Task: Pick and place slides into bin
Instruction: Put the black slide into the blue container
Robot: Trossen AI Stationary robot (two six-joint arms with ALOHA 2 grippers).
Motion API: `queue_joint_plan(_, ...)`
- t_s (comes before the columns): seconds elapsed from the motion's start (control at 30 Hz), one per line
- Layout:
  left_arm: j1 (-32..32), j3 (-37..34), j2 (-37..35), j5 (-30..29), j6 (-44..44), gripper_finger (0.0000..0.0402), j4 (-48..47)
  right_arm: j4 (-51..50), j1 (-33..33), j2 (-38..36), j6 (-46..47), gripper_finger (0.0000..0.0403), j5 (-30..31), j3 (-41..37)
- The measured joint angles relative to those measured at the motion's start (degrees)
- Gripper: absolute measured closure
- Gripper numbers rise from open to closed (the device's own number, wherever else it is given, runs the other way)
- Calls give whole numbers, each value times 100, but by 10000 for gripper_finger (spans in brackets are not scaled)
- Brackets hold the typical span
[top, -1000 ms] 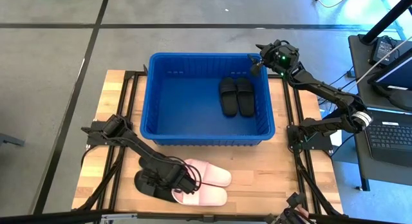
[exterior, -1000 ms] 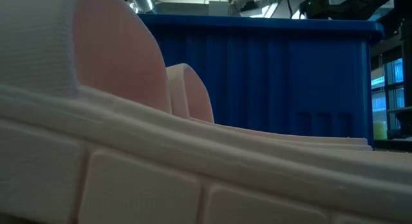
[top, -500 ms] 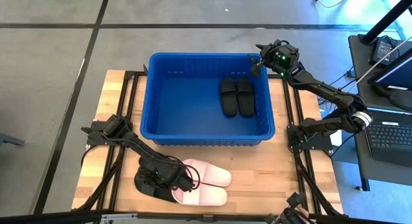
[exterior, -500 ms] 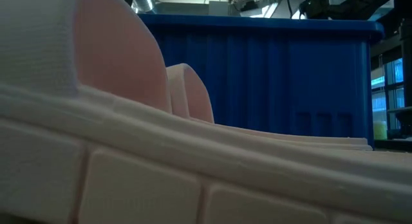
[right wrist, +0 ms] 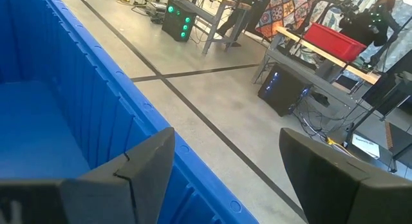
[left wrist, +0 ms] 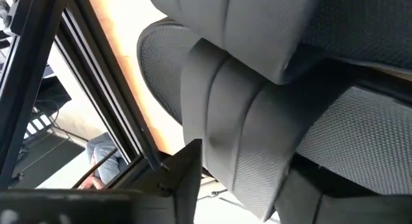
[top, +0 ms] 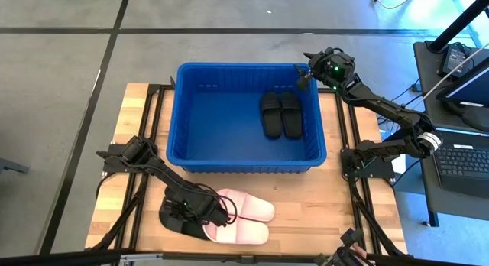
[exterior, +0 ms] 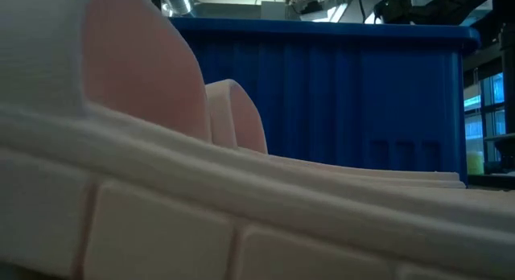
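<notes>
Almost nothing is seen to have shifted since a second ago: from above, the right arm and every sandal are found where they were, the left arm having moved only slightly, and only in the low view has the near pale pink slide (exterior: 161,207) crept slightly across the picture.

Taking the bin (top: 183,113) as landmark, two black slides (top: 279,113) are laid side by side on its floor, toward the wall nearest the right arm. Outside it, on the wooden table (top: 336,197) before its near wall, two pale pink slides (top: 248,218) are lying together, with two black slides (top: 174,218) just beside them on the side of the left arm.

The left gripper (top: 216,218) is held low at the strap of one of the black slides beside the pink pair; its wrist view is filled by grey foam strap and textured sole, and whether its fingers are closed on anything cannot be told. The right gripper (top: 304,76) is held over the bin's far corner, fingers spread and nothing between them.

The slides are judged light, soft and springy, with a matte, grippy foam skin, so little slipping is expected. The wide arched strap is judged the best hold, being raised clear of the sole.
</notes>
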Motion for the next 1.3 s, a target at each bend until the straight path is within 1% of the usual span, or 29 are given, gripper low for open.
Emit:
queue_joint_plan(0.13,0,0,0,4,7,297,19,0,2,0,-2,124,-1,0)
queue_joint_plan(0.33,0,4,0,30,14,385,158,0,1,0,-4,124,-2,0)
queue_joint_plan(0.37,0,27,0,15,15,391,145,0,1,0,-8,124,0,0)
queue_joint_plan(0.5,-4,197,-34,15,-9,390,-84,2,0,0,-24,124,0,0)
queue_joint_plan(0.63,-46,471,-116,158,16,395,-916,7,-1,0,-24,124,0,0)
queue_joint_plan(0.73,-92,607,-233,448,39,396,-1464,20,-1,0,-24,124,0,0)
queue_joint_plan(0.9,-153,623,-459,547,-313,398,-1410,39,-1,0,-24,124,0,0)
queue_joint_plan(1.17,-153,623,-468,919,-323,399,-1410,94,-1,-2,-24,124,0,0)
queue_joint_plan(1.3,-228,623,-468,1271,-264,399,-1410,121,-1,-2,-24,124,0,0)
